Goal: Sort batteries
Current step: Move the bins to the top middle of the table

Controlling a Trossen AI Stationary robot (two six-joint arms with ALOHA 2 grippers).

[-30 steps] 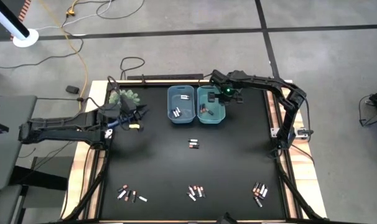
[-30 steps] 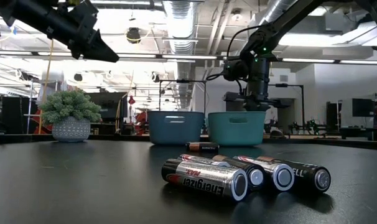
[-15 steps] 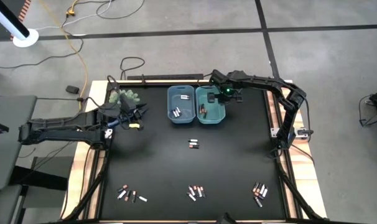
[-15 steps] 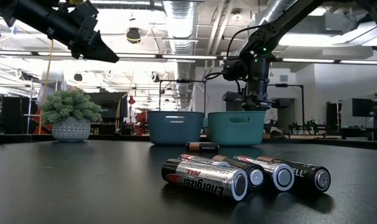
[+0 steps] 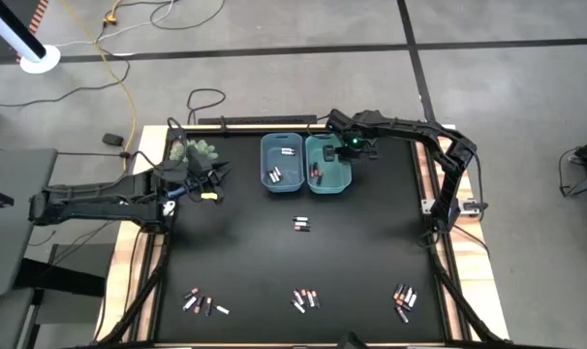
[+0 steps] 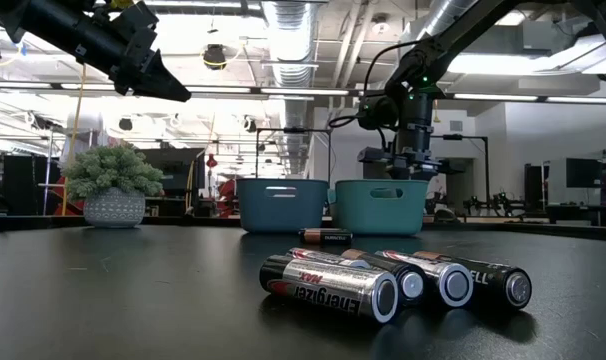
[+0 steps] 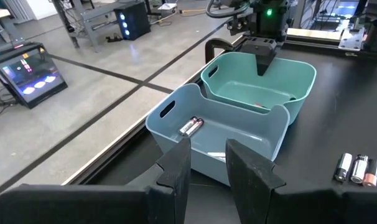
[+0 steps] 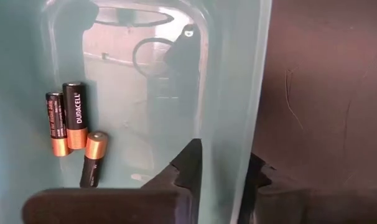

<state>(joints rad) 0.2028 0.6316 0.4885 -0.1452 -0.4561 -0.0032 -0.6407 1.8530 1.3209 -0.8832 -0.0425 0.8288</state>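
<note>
Two bins stand side by side at the table's far edge: a blue bin (image 5: 282, 163) holding silvery batteries (image 7: 190, 126), and a teal bin (image 5: 329, 165) holding three dark, copper-ended batteries (image 8: 69, 123). My right gripper (image 8: 221, 168) hangs over the teal bin's right wall (image 8: 254, 93), pointing down, open, with nothing between its fingers. My left gripper (image 7: 207, 165) hovers above the table's far left by the plant, open and empty, facing the bins. More batteries lie in small groups on the black table: mid-table (image 5: 301, 224), and along the near edge (image 5: 204, 304), (image 5: 305, 299), (image 5: 404, 300).
A small potted plant (image 5: 195, 151) stands at the far left corner, with a small yellow thing (image 5: 209, 196) beside it. The black tabletop (image 5: 245, 252) has wooden side rails. Four batteries (image 6: 383, 280) lie right before the low camera.
My right gripper has stayed above the teal bin and has opened a little; it was shut a second ago. The left arm has kept still.
</note>
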